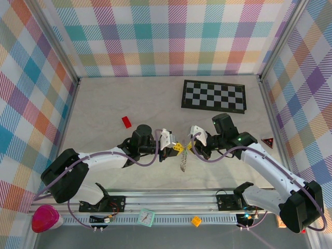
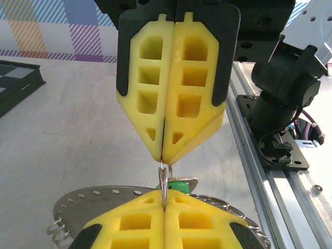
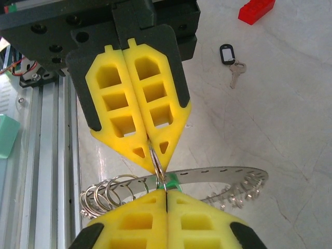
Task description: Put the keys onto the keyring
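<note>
The left claw (image 2: 166, 156) and right claw (image 3: 152, 149) meet tip to tip, both pinching the keyring (image 3: 223, 174) (green key (image 2: 179, 183) right there), with the black key (image 3: 232, 65) at one o'clock.

On the near side of the chessboard (image 1: 213, 95), towards the arms' bases, the left arm's fingers (image 1: 178, 148) and the right arm's fingers (image 1: 189, 147) meet tip to tip, each pair pinched together. The silvery keyring (image 1: 183, 162) trails from that meeting point, away from the chessboard. A red block (image 1: 126, 122) lies on the worktop (image 1: 104, 104), well left of the chessboard.
</note>
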